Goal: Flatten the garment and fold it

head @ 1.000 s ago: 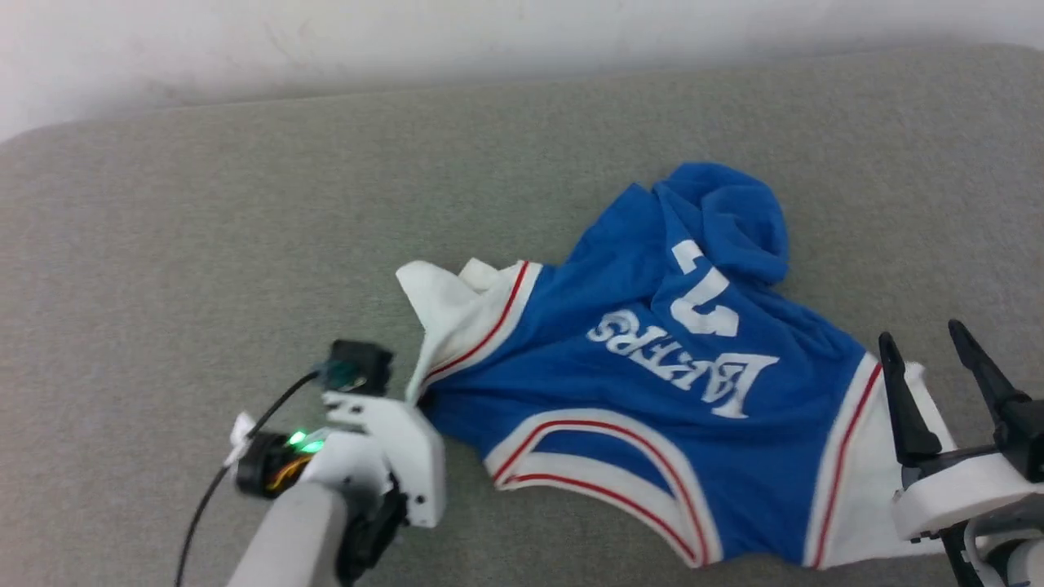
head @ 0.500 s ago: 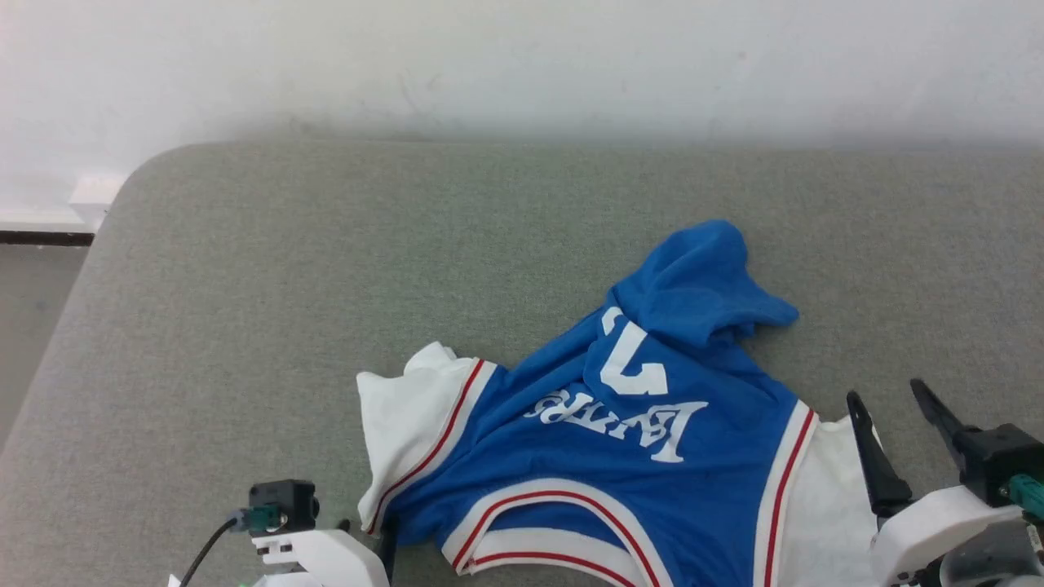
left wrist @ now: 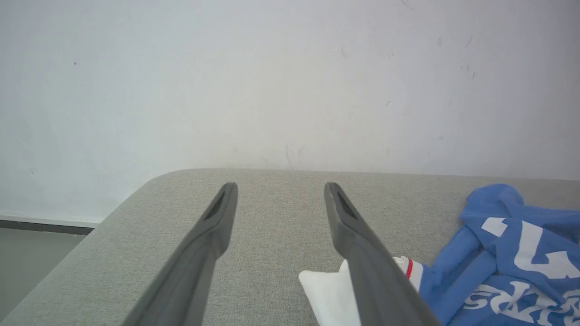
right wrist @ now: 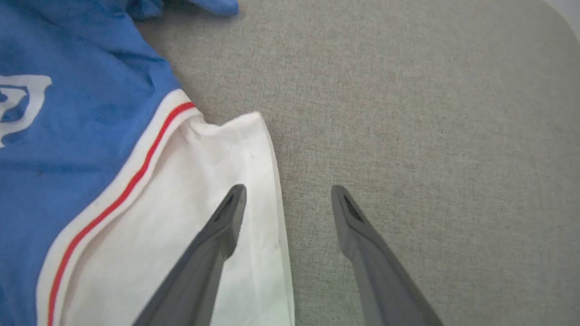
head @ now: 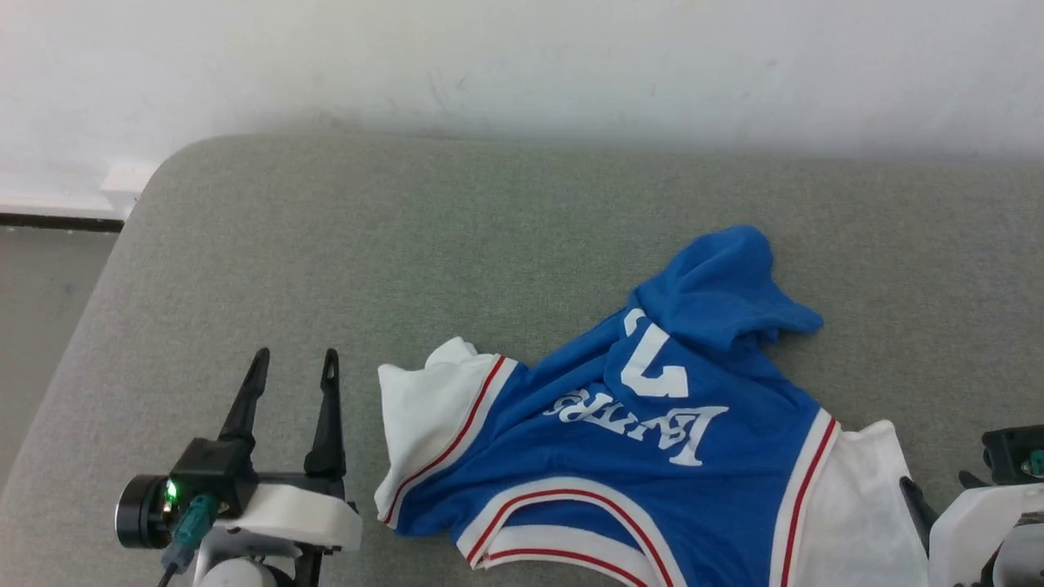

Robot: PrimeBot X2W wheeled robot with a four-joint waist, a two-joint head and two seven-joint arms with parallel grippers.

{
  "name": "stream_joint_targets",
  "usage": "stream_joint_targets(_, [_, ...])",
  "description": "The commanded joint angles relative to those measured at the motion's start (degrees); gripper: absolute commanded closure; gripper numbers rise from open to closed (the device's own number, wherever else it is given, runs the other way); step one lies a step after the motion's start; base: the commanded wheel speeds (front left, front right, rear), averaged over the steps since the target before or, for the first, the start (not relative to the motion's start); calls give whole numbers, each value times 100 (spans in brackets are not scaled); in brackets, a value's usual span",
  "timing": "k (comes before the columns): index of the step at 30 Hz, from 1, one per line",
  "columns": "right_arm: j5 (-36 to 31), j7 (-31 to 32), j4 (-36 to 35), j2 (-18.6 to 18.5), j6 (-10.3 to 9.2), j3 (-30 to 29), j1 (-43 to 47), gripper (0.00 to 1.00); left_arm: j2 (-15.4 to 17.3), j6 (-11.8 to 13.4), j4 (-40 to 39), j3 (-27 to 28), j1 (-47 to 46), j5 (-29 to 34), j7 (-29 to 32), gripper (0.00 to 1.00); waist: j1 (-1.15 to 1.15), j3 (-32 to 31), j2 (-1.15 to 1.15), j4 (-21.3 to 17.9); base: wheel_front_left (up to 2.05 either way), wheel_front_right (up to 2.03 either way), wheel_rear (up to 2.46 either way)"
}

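Note:
The garment is a bright blue jersey with white sleeves and white print. It lies crumpled on the grey padded surface, with its far end bunched into a blue lump. My left gripper stands open just left of the left white sleeve, apart from it and holding nothing. In the left wrist view the open left gripper points at the wall, and the garment lies to its right. My right gripper is open over the edge of the right white sleeve; one of its fingers is above the cloth.
A white wall rises right behind the padded surface. The surface ends in a rounded corner at the far left, where the floor drops away. Bare grey padding lies to the right of the garment.
My left gripper has opened, let go of the left sleeve and drawn back to the left. The head camera has tilted, so the whole picture shifted. The right gripper stays open.

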Motion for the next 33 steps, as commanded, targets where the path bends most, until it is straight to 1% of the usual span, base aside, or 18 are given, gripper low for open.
stream_joint_targets(1, [60, 161, 54, -63, -10, 24, -99, 0, -25, 58, -40, -2, -101, 133, -37, 0, 0, 96, 0, 76, 0, 0, 0])
stream_joint_targets(4, [242, 487, 268, -171, -10, 139, -165, 0, -151, 47, -264, -1, -112, 313, -44, 0, 0, 203, 0, 154, 0, 0, 0])
stream_joint_targets(7, [420, 624, 483, -232, -10, 242, -190, 0, -232, 9, -297, -27, -58, 456, -46, 0, 0, 297, 0, 208, 0, 0, 0])
stream_joint_targets(8, [476, 659, 539, -239, -10, 279, -195, 51, -260, -4, -309, -20, -54, 477, -46, 0, 0, 325, 0, 217, 0, 0, 0])
stream_joint_targets(9, [525, 670, 584, -256, -10, 309, -202, 100, -285, -19, -308, -9, -50, 487, -46, 0, 0, 350, 0, 220, 0, 0, 0])
stream_joint_targets(14, [598, 532, 740, -469, -10, 240, -275, 100, -372, -100, -241, 37, -59, 537, -47, 0, 0, 437, 0, 191, 0, 0, 0])
stream_joint_targets(21, [501, 355, 919, -968, -10, -283, -583, 100, -460, -203, -106, 38, -115, 605, -47, 0, 0, 421, 0, 45, 0, 0, 0])
stream_joint_targets(25, [395, 269, 1122, -1196, -10, -684, -698, 100, -509, -266, 10, 4, -141, 608, -47, 0, 0, 412, 0, 0, 0, 0, 0])
stream_joint_targets(28, [290, 155, 1337, -1220, -10, -1006, -756, 100, -536, -313, 75, -16, -151, 611, -48, 0, 0, 409, 0, -14, 0, 0, 0])
stream_joint_targets(31, [112, -90, 1526, -1150, -10, -1226, -828, 100, -564, -364, 156, -57, -145, 608, -48, 0, 0, 415, 0, -25, 0, 0, 0])
stream_joint_targets(32, [72, -208, 1567, -1097, -10, -1234, -848, 10, -572, -393, 197, -74, -140, 597, -48, 0, 0, 409, 0, -28, 0, 0, 0])
stream_joint_targets(33, [49, -327, 1596, -1034, -10, -1235, -869, 0, -580, -425, 246, -86, -131, 570, -48, 0, 0, 401, 0, -34, 0, 0, 0])
